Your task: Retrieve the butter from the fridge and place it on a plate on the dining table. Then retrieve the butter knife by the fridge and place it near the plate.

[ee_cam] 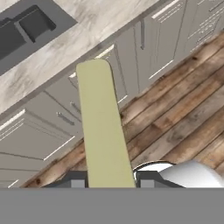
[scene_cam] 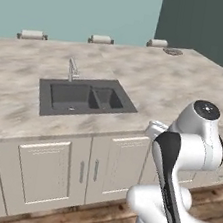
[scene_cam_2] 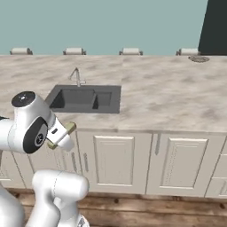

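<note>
- The gripper (ee_cam: 110, 178) sits at the bottom middle of the hand view, its two dark tips closed on the butter (ee_cam: 105, 127).
- The butter is a pale yellow stick. It runs up from between the tips to the middle of the hand view, with its rounded end on top.
- In the right base view the butter (scene_cam_2: 67, 130) pokes out of the hand as a small tan bit, at the left of the frame.
- The arm (scene_cam_2: 31, 128) is folded up close to the robot's body. In the right base view its round white joint with a dark cap is at the middle left, and the hand points to the right and a little down.
- In the left base view the arm (scene_cam: 184, 160) fills the lower right, bent like an elbow.
- Behind the butter in the hand view are cream cabinet doors (ee_cam: 144, 52) and a brown wood floor (ee_cam: 183, 118).
- The dining table (scene_cam: 168, 81) has a marbled stone top that spreads across the middle of both base views.
- A dark sink (scene_cam: 85, 98) with a small tap (scene_cam: 72, 70) is set into the top, left of the middle.
- The plate (scene_cam: 173, 51) lies on the far edge of the top, at the upper right of the left base view, well apart from the butter.
- Cream stools (scene_cam: 101, 39) peek over the far edge.
</note>
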Robot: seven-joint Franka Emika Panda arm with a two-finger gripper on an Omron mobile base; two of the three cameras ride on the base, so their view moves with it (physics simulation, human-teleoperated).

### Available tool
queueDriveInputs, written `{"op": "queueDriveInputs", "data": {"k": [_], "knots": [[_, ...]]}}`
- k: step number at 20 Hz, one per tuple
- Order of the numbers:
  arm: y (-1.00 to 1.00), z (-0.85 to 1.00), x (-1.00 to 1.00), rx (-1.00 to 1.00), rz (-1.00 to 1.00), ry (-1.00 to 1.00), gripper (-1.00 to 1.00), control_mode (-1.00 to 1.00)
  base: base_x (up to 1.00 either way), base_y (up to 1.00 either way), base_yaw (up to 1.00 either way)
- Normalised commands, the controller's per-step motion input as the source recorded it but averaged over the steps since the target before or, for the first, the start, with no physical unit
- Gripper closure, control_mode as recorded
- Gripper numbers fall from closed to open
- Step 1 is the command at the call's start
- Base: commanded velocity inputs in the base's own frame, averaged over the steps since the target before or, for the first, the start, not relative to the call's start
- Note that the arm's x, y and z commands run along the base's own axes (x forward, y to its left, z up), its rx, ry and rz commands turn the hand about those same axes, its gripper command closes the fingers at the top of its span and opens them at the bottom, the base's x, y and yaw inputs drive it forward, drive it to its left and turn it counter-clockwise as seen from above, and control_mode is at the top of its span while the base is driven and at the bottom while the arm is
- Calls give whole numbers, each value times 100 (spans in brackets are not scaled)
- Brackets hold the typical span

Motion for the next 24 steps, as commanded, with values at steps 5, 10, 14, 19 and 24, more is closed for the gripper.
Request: {"op": "queueDriveInputs", "data": {"k": [5,10,14,19,24], "knots": [[0,0,0,0,0,0,100,100,-5,100,66],[0,0,0,0,0,0,100,100,0,87,80],[0,0,0,0,0,0,100,100,30,100,55],[0,0,0,0,0,0,100,100,65,100,30],[0,0,0,0,0,0,100,100,91,100,-3]]}}
